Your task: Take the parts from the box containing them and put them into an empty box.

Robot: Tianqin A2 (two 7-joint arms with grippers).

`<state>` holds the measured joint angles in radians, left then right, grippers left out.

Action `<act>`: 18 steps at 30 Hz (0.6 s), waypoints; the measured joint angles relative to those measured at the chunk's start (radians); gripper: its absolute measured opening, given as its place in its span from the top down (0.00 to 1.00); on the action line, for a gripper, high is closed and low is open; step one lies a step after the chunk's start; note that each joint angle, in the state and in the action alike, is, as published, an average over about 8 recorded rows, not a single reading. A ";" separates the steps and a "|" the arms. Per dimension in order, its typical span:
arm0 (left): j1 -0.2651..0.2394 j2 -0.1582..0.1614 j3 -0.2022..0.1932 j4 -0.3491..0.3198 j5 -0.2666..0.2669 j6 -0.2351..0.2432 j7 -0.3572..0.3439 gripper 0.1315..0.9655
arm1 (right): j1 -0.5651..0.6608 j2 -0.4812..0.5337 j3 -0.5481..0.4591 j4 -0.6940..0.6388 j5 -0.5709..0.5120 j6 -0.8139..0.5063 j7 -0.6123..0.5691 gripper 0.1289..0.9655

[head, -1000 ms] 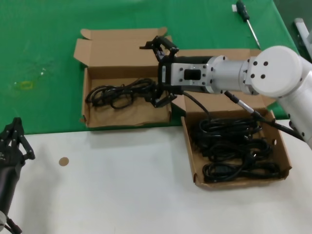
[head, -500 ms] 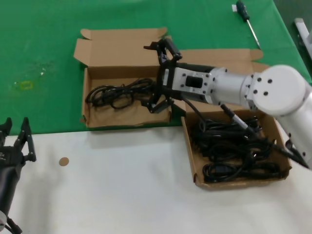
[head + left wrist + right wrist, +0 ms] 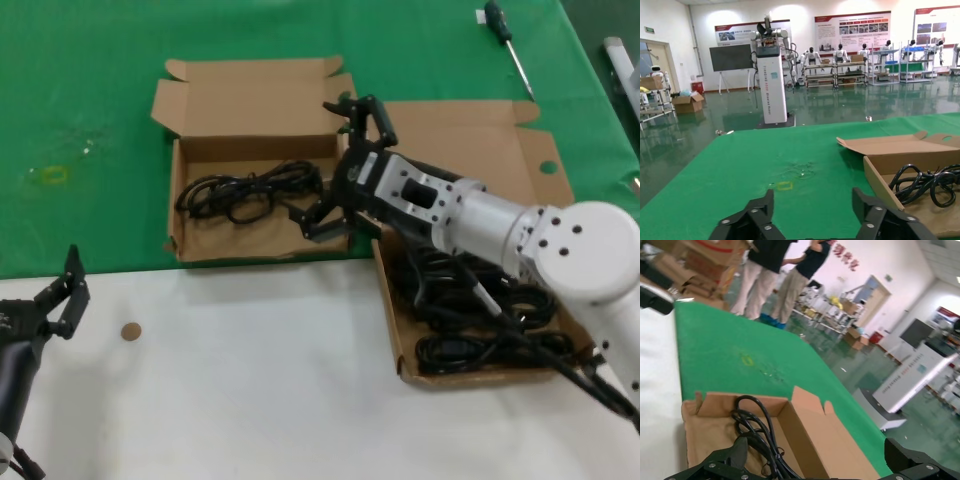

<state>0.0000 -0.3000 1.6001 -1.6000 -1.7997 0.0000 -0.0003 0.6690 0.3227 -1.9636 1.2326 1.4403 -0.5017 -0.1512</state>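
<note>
From the head we see our right gripper (image 3: pixel 338 163) spread empty above the left box (image 3: pixel 250 235); its wrist shows one cord (image 3: pixel 756 432) inside.

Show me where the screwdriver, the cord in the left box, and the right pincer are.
screwdriver (image 3: pixel 497 20): head view, on its dark handle.
cord in the left box (image 3: pixel 240 192): head view, on the coiled middle.
right pincer (image 3: pixel 335 168): head view, midway between its open fingertips.

Two boxes side by side on the desk (image 3: pixel 300 400): the narrower-lidded box (image 3: pixel 195 243) to the left, one cord (image 3: pixel 245 190) inside; the broader-lidded box (image 3: pixel 555 165) right (several cords (image 3: pixel 480 340) piled within). Screwdriver (image 3: pixel 505 40) behind. Right gripper (image 3: pixel 340 165) open-fingered between the boxes; left gripper (image 3: pixel 50 305) near the left edge.
</note>
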 joint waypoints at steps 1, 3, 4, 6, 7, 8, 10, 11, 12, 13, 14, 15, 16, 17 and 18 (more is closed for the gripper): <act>0.000 0.000 0.000 0.000 0.000 0.000 0.000 0.57 | -0.013 0.000 0.007 0.007 0.007 0.010 0.003 0.00; 0.000 0.000 0.000 0.000 0.000 0.000 0.000 0.55 | -0.039 -0.001 0.021 0.021 0.021 0.029 0.009 0.00; 0.000 0.000 0.000 0.000 0.000 0.000 0.000 0.51 | -0.051 -0.002 0.028 0.028 0.028 0.039 0.012 0.00; 0.000 0.000 0.000 0.000 0.000 0.000 0.000 0.45 | -0.077 -0.003 0.042 0.042 0.041 0.058 0.017 0.00; 0.000 0.000 0.000 0.000 0.000 0.000 0.000 0.41 | -0.090 -0.003 0.049 0.049 0.048 0.068 0.020 0.00; 0.000 0.000 0.000 0.000 0.000 0.000 0.001 0.38 | -0.102 -0.003 0.055 0.056 0.055 0.077 0.023 0.00; 0.000 0.000 0.000 0.000 0.000 0.000 0.001 0.32 | -0.128 -0.004 0.070 0.070 0.069 0.096 0.029 0.00; 0.000 0.000 0.000 0.000 0.000 0.000 0.001 0.28 | -0.141 -0.005 0.076 0.077 0.075 0.105 0.032 0.00; 0.000 0.000 0.000 0.000 0.000 0.000 0.001 0.28 | -0.153 -0.005 0.083 0.084 0.082 0.115 0.035 0.00; 0.000 0.000 0.000 0.000 0.000 0.000 0.001 0.28 | -0.166 -0.006 0.090 0.091 0.089 0.125 0.037 0.00; 0.000 0.000 0.000 0.000 0.000 0.000 0.001 0.28 | -0.179 -0.006 0.097 0.098 0.096 0.134 0.040 0.00; 0.000 0.000 0.000 0.000 0.000 0.000 0.000 0.28 | -0.192 -0.006 0.104 0.105 0.103 0.144 0.043 0.00; 0.000 0.000 0.000 0.000 0.000 0.000 0.000 0.26 | -0.205 -0.007 0.111 0.112 0.110 0.153 0.046 0.00; 0.000 0.000 0.000 0.000 0.000 0.000 0.000 0.24 | -0.217 -0.007 0.118 0.119 0.117 0.163 0.049 0.00; 0.000 0.000 0.000 0.000 0.000 0.000 0.000 0.22 | -0.230 -0.008 0.125 0.126 0.124 0.173 0.052 0.00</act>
<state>0.0000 -0.3000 1.6000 -1.6000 -1.7998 0.0000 0.0000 0.4387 0.3149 -1.8385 1.3590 1.5642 -0.3288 -0.0991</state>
